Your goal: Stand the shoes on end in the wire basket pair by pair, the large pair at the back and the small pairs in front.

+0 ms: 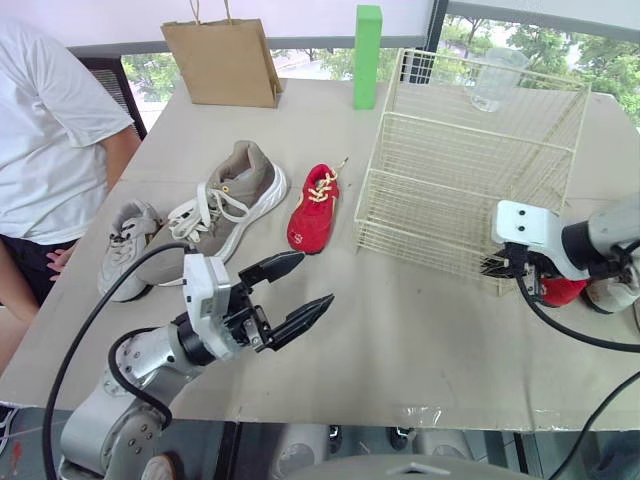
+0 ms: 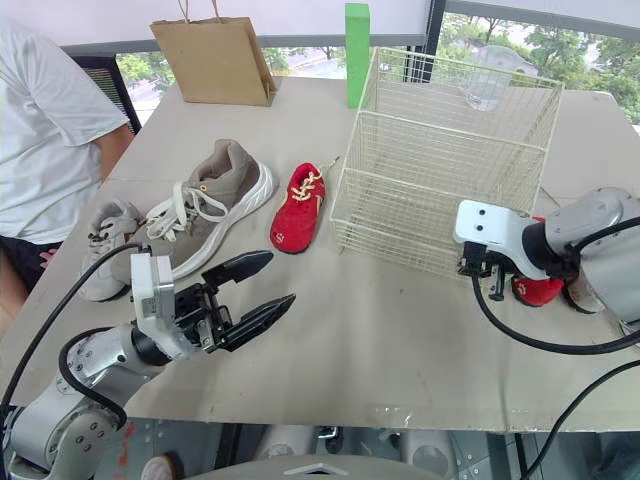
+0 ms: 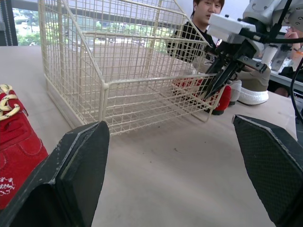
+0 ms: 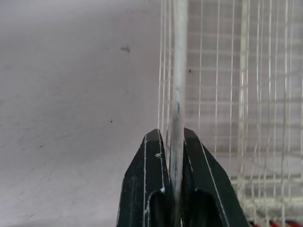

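A cream wire basket (image 1: pixel 470 160) lies on the table's right half. My right gripper (image 4: pixel 171 135) is shut on its front top rim near the right corner; it is also seen from the head (image 1: pixel 497 268). Just to the right of that gripper lie a red small shoe (image 1: pixel 562 291) and part of a large sneaker (image 1: pixel 612 292). To the left of the basket lie another red small shoe (image 1: pixel 314 210), a large tan sneaker (image 1: pixel 225 205) and a small grey shoe (image 1: pixel 125 245). My left gripper (image 1: pixel 315 278) hangs open and empty over the front of the table.
A brown paper bag (image 1: pixel 222 60), a green block (image 1: pixel 367 55) and a clear cup (image 1: pixel 497 78) stand at the back. A person in a white shirt (image 1: pixel 50 150) sits at the table's left edge. Another person (image 3: pixel 203 19) is to the right of the basket.
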Robot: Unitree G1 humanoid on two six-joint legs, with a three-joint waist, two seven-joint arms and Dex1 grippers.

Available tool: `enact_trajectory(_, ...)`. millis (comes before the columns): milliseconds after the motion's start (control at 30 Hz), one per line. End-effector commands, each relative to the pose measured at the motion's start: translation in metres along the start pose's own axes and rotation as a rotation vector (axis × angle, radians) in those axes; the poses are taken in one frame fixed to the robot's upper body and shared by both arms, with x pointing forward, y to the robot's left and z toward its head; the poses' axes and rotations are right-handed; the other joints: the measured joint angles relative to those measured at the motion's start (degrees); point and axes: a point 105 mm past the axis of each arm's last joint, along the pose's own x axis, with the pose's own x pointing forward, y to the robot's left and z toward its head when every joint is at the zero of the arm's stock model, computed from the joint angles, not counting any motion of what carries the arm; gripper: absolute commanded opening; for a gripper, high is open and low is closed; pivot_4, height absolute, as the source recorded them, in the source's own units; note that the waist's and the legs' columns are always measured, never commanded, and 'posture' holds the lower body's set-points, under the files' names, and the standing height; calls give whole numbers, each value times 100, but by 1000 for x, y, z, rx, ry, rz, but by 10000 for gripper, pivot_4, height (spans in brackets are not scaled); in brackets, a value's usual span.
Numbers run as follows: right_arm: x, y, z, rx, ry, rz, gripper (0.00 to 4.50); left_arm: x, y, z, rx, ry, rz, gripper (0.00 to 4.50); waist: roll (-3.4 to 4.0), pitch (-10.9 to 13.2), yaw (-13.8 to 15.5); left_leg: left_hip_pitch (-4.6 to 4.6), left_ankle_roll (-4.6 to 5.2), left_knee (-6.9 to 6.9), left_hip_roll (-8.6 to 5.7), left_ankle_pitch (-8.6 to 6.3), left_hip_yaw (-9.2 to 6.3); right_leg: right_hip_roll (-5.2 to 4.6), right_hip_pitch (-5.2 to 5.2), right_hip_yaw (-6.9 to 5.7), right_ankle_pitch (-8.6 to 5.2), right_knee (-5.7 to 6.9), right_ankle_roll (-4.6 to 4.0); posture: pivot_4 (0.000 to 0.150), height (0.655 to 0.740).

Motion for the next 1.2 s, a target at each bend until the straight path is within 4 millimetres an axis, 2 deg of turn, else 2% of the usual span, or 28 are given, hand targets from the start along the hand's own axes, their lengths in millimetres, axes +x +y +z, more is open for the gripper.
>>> enact_trajectory(33, -12, -5, 5, -80, -37, -23, 907, -3, 0, 9, 35, -15, 1, 45000, 0, 0, 1, 0, 0, 1, 0, 0, 1, -1, 0, 1, 0, 0, 0, 1500, 7400)
enact_trajectory(200, -14, -4, 13, -135, -124, -18, 907, -8, 4, 10, 34, -6, 15, 45000, 0, 0, -2, 0, 0, 3, 0, 0, 3, -2, 0, 4, 0, 0, 0, 1500, 7400)
enact_trajectory(367, -11, -7, 13, -247, -142, -9, 907, -9, 8, 11, 37, -1, 13, 45000, 0, 0, -7, 1, -1, 3, 1, 0, 3, 0, 0, 4, 0, 1, 0, 1500, 7400)
enact_trajectory(533, -11, 1, 18, -365, -182, 49, 907, -7, 8, 13, 45, 9, 2, 45000, 0, 0, -7, 1, 0, 2, 1, 1, 7, 3, -2, 7, 0, 2, 0, 1500, 7400)
enact_trajectory(767, 0, 3, 13, -274, -176, 26, 907, -5, 9, 16, 49, 14, -6, 45000, 0, 0, 7, 2, -1, 3, 1, 1, 9, 0, -1, 10, 1, 4, 0, 1500, 7400)
enact_trajectory(1000, 0, -3, 4, -114, -90, -63, 907, -3, 9, 16, 48, 18, -19, 45000, 0, 0, 12, 2, -8, 5, 1, -3, 2, -4, 0, 18, 1, 6, -2, 1500, 7400)
enact_trajectory(1200, -7, -8, -4, -118, -62, -87, 907, -1, 11, 16, 46, 17, -29, 45000, -1, -1, 24, 2, -12, 12, -3, -5, 2, -9, 1, 19, 1, 6, 0, 1500, 7400)
